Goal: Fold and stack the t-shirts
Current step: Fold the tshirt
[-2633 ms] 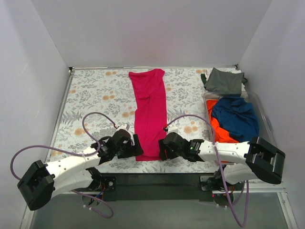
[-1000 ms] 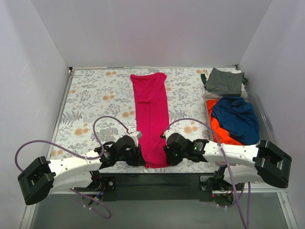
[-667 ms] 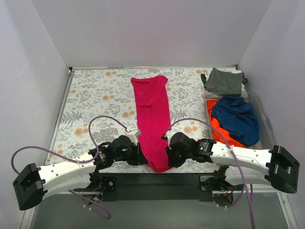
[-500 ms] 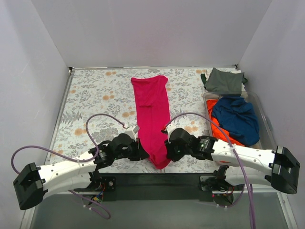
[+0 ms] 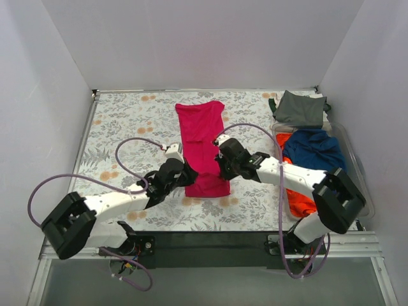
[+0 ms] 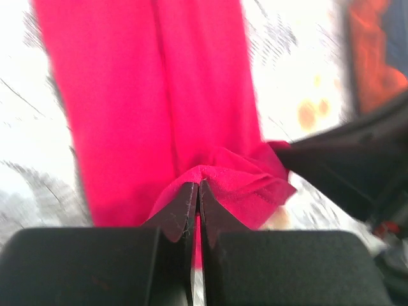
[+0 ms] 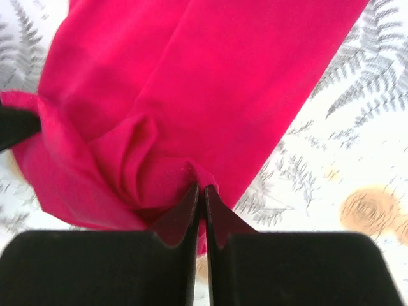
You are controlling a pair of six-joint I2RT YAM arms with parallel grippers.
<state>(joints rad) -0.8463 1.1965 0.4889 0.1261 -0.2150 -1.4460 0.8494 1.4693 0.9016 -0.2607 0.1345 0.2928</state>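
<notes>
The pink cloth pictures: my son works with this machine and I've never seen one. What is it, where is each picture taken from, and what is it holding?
These are two robot arms bolted side by side. The wide picture comes from a camera above and behind them; the two close-ups come from a camera on each wrist, looking past its own claw. On the flowered tablecloth lies a long pink t-shirt. The left claw and right claw are each shut on its near end, which is doubled back over the rest. A grey shirt lies at the far right; a navy shirt and an orange shirt sit in a clear bin.
</notes>
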